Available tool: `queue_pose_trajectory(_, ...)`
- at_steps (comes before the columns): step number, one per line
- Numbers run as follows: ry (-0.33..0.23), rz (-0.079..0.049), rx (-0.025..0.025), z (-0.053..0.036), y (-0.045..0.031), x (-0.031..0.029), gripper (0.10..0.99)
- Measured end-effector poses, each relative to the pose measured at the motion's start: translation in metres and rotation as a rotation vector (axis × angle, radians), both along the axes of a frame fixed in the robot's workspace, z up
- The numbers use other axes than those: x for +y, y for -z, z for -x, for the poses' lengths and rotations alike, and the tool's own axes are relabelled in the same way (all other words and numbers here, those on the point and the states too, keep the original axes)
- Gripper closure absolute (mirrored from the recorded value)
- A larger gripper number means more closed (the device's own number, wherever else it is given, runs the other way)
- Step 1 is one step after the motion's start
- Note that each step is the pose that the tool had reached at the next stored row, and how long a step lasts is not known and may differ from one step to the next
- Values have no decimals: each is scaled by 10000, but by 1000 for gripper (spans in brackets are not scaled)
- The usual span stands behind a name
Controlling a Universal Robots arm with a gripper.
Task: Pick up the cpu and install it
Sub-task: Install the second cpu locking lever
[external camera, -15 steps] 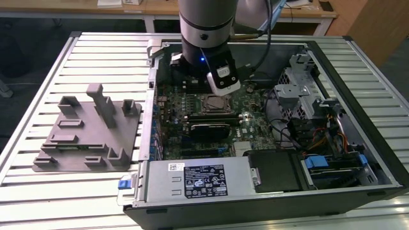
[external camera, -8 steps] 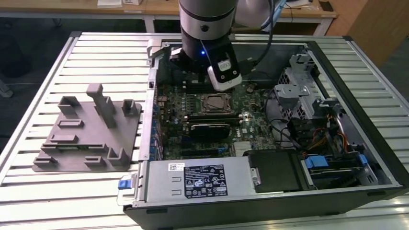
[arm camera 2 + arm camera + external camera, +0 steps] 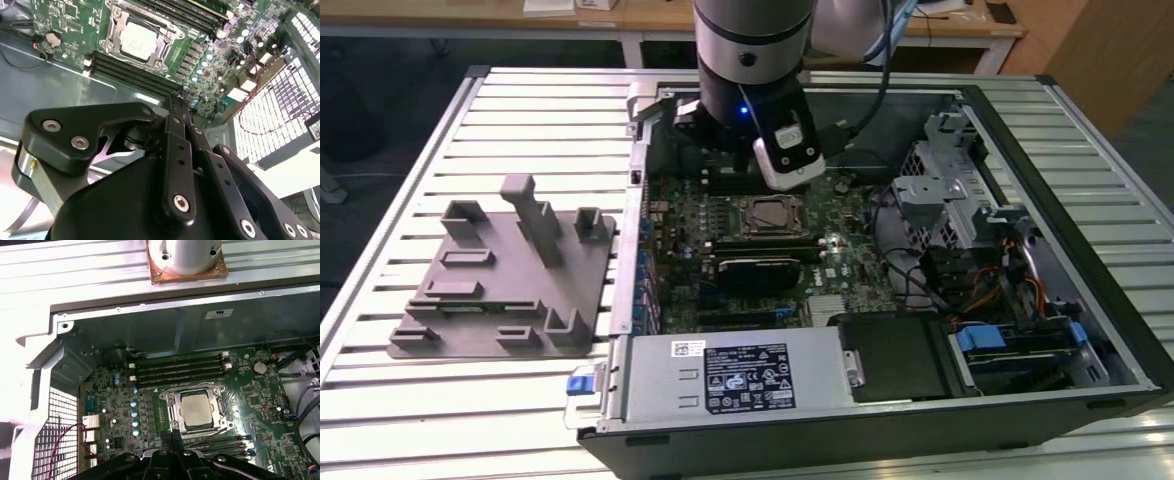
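The cpu point(image 3: 196, 409), a silver square chip, lies flat inside the metal-framed socket point(image 3: 170, 412) on the green motherboard; it also shows in the second wrist view point(image 3: 137, 40) and the exterior view point(image 3: 765, 212). My gripper point(image 3: 172, 434) hovers just beside the socket's edge, above the memory slots, with its two thin black fingers pressed together and nothing between them. In the second wrist view the gripper point(image 3: 175, 102) points at the board a short way from the socket. The arm's wrist point(image 3: 747, 100) stands over the far part of the open computer case.
A grey plastic tray point(image 3: 507, 285) with upright pegs sits on the slatted table at the exterior view's left. Inside the case are a power supply point(image 3: 734, 375), a drive cage point(image 3: 961, 180), loose cables point(image 3: 961, 280) and memory slots point(image 3: 180, 367).
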State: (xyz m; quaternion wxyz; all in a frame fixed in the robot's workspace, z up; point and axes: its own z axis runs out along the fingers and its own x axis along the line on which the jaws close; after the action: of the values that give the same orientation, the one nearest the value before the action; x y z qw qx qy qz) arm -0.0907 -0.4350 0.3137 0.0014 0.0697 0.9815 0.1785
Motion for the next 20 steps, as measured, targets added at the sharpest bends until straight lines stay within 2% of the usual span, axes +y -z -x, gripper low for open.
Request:
queue_pose_trajectory(3, 0, 78, 1, 0, 18, 0, 980)
queue_pose_trajectory(7, 8, 256, 0, -1, 30, 0, 980)
queue_pose_trajectory(20, 9, 263, 1, -25, 140, 0, 980)
